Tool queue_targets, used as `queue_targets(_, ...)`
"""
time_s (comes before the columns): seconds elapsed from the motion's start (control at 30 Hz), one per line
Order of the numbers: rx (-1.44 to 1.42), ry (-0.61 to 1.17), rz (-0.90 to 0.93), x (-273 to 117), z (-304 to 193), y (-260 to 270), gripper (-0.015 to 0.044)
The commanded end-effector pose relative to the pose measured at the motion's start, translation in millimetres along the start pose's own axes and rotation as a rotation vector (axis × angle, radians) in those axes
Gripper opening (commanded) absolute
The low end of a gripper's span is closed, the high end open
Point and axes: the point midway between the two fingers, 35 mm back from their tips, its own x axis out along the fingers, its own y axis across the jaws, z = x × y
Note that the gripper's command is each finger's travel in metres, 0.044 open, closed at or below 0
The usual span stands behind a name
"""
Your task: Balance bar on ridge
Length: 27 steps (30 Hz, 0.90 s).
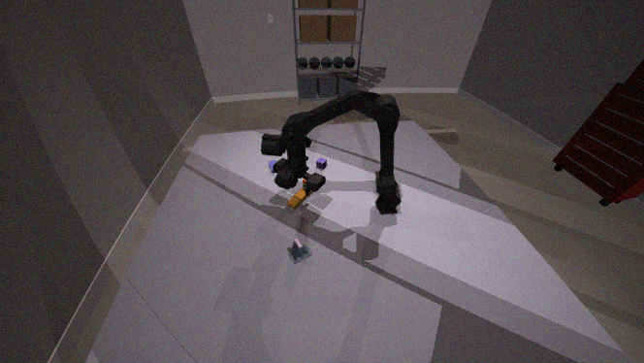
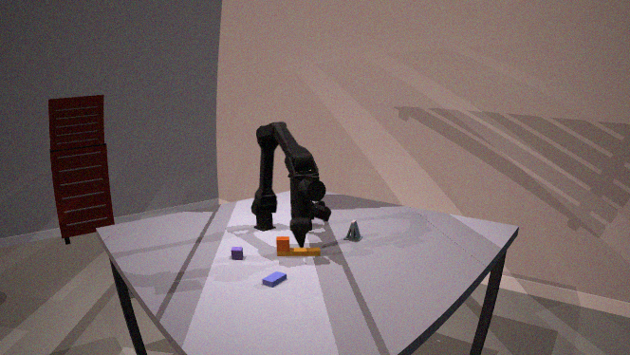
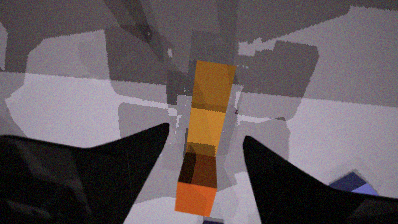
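The orange-yellow bar [image 1: 297,199] [image 2: 311,252] [image 3: 214,86] lies flat on the table, with a taller red-orange block [image 2: 283,244] [image 3: 195,199] at one end. My gripper [image 1: 302,181] [image 2: 301,246] [image 3: 206,134] points down over the bar and is open. In the wrist view, its fingertips stand on either side of the bar near its middle, with a gap on each side. The top view shows the block end partly hidden by the gripper. The grey-teal ridge [image 1: 299,251] [image 2: 353,232] stands apart from the bar, with nothing on top.
A purple cube [image 1: 321,163] [image 2: 237,253] lies on the table beyond the bar's block end. A blue flat block [image 1: 271,166] [image 2: 274,279] [image 3: 366,189] lies off to one side of the bar. The arm's base [image 1: 388,196] [image 2: 264,214] stands on the table.
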Motion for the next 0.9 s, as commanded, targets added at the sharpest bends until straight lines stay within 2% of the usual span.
queue_targets(0.0, 0.005, 0.006, 0.003, 5, -1, 1, 0.0315)
queue_targets(0.87, 0.005, 0.006, 0.003, 31, -1, 1, 0.0315)
